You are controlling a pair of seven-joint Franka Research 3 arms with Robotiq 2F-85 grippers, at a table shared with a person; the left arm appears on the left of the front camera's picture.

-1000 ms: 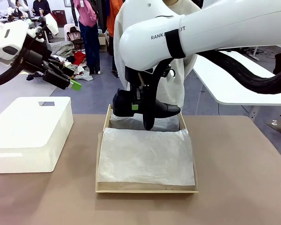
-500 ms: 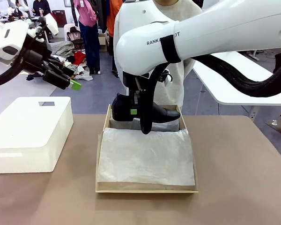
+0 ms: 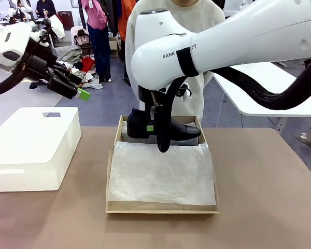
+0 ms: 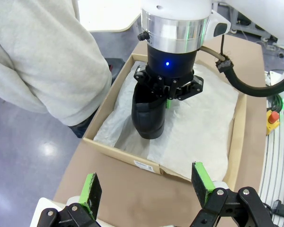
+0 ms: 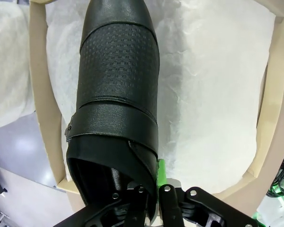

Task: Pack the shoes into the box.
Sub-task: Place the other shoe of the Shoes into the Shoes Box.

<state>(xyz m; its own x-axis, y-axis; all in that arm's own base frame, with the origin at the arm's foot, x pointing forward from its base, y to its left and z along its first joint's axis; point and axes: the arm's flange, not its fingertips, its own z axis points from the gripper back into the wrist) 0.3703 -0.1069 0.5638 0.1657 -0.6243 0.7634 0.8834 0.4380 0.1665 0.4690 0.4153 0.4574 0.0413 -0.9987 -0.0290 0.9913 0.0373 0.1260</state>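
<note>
We judged the shoe (image 3: 182, 130), held low over the far end of the box (image 3: 110, 171), should go down slowly and level onto the paper (image 3: 160, 176), leaving room for its mate. The right end effector (image 3: 163, 141) pointed down, clamped on the shoe's side rim; the left end effector (image 3: 76, 93) hung raised, wide open

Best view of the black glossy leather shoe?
Right wrist view: black glossy leather shoe close up, textured upper clear. Front view: side-on, partly behind the right gripper. Left wrist view: end-on, farther off.
</note>
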